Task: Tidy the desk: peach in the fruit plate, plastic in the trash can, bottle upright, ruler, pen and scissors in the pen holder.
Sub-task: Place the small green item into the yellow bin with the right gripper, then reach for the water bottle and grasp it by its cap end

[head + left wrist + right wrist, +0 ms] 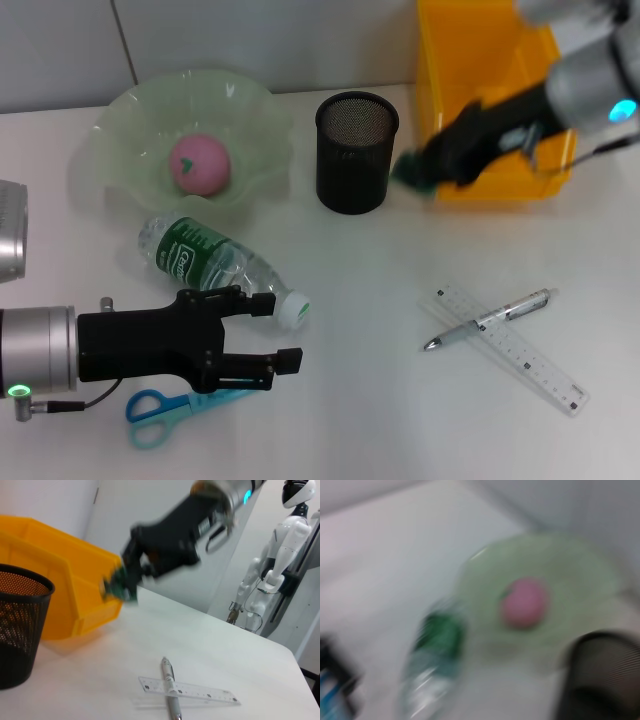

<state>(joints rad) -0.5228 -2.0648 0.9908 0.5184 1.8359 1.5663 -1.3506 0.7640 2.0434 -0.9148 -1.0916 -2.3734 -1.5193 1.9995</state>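
Desk mid-tidy, pink peach (200, 164) already in the pale green glass fruit plate (120, 115).
Left black gripper (282, 333), fingers spread, hovers over blue-handled scissors (160, 412) beside the lying clear plastic bottle (215, 259); right black gripper (412, 170) pinches green plastic scrap (116, 586) beside the yellow bin (450, 50).

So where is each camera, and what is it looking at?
Head view: high on the robot, looking down at the desk; both arms show, left gripper near the bottle.
Left wrist view: low, facing the bin, pen, ruler; right gripper shows.
Right wrist view: faces the peach; no arm shows.
Shared: pen holder.
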